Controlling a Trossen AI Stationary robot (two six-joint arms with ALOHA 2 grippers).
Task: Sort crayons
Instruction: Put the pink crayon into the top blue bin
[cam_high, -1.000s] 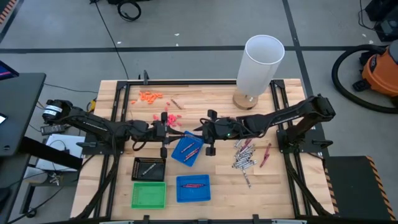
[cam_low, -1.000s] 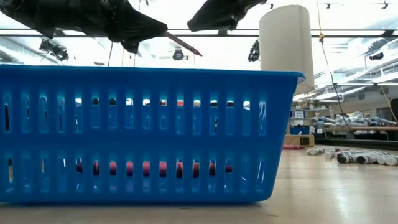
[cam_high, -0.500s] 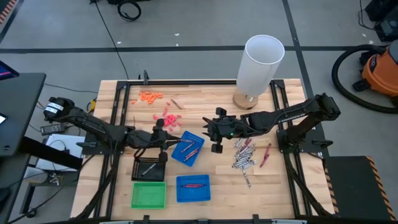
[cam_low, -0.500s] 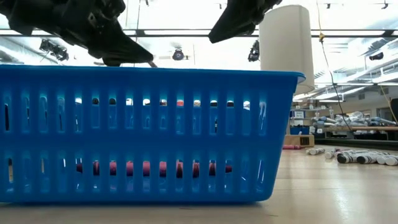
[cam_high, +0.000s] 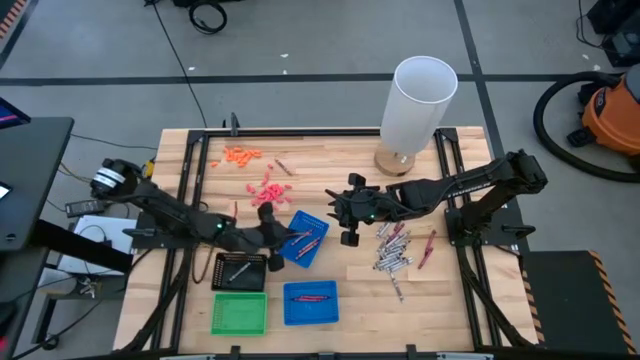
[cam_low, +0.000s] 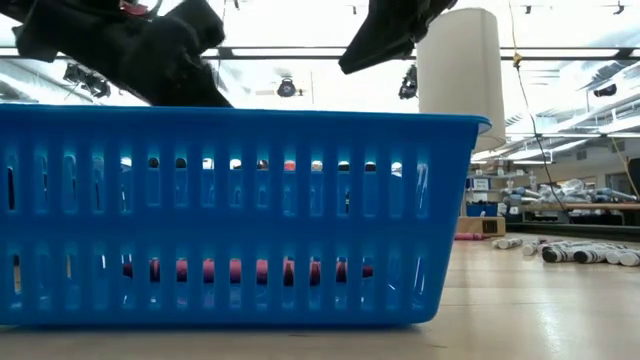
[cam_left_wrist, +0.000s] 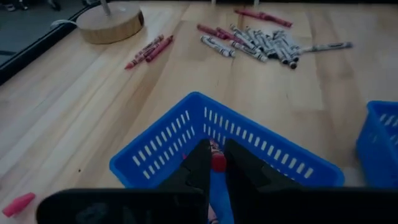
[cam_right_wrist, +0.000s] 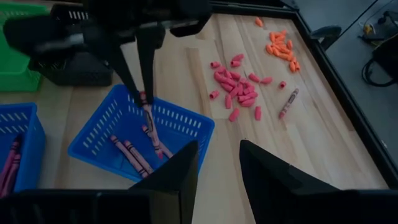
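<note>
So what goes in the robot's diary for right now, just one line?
left pincer: shut on red crayon, over tilted blue tray | right pincer: open, empty, beside tray

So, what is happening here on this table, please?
The robot is sorting crayons. The left gripper holds a red crayon at a slant over the tilted blue tray, which already holds a few red ones. The right gripper hangs open beside that tray. A pile of grey crayons lies unsorted.

Crayons (cam_high: 393, 248) lie right of the tray (cam_high: 301, 238) holding more.
</note>
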